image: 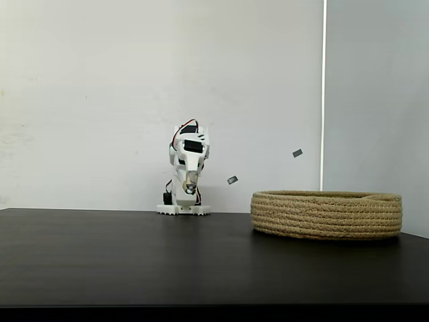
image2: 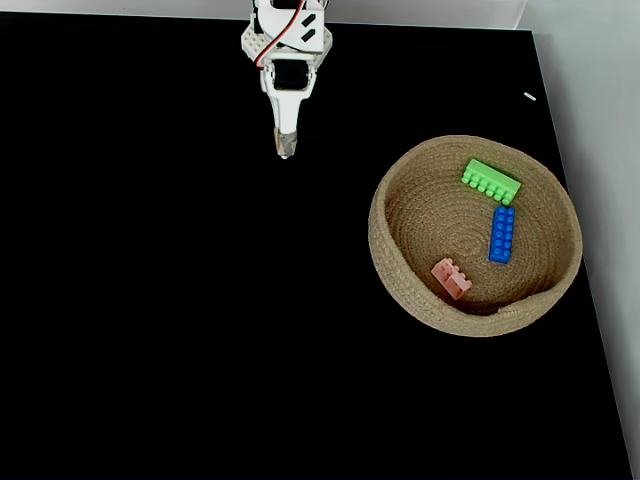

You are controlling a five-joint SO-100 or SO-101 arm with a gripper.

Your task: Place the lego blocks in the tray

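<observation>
Far left in both fixed views: bare matte black desk [image2: 150,300], nothing standing on it.

Left of centre at the back edge: white plastic arm [image: 188,161] with red and black wires, folded down over its base, nose pointing at the desk. Jaws [image2: 285,148] drawn together at the tip, grasping nothing, hanging just above the black surface in the view from above; well apart from everything else.

Between arm and basket: open desk, nothing in the way.

Right: wide, shallow round tray of coiled tan rope [image2: 395,262], resting on the desk near its right edge; seen from the side as a low ribbed wall [image: 326,216]. Inside, from left to right in the view from above: small pale pink studded brick [image2: 451,278] low on the floor of the tray, bright green studded brick [image2: 491,182] at the upper side, long flat blue studded brick [image2: 502,235] just below the green one, ends near each other, touching or not unclear.

Behind: plain white wall [image: 100,100], two small grey marks on it [image: 232,180], a bright vertical strip [image: 324,94] at the right.
</observation>
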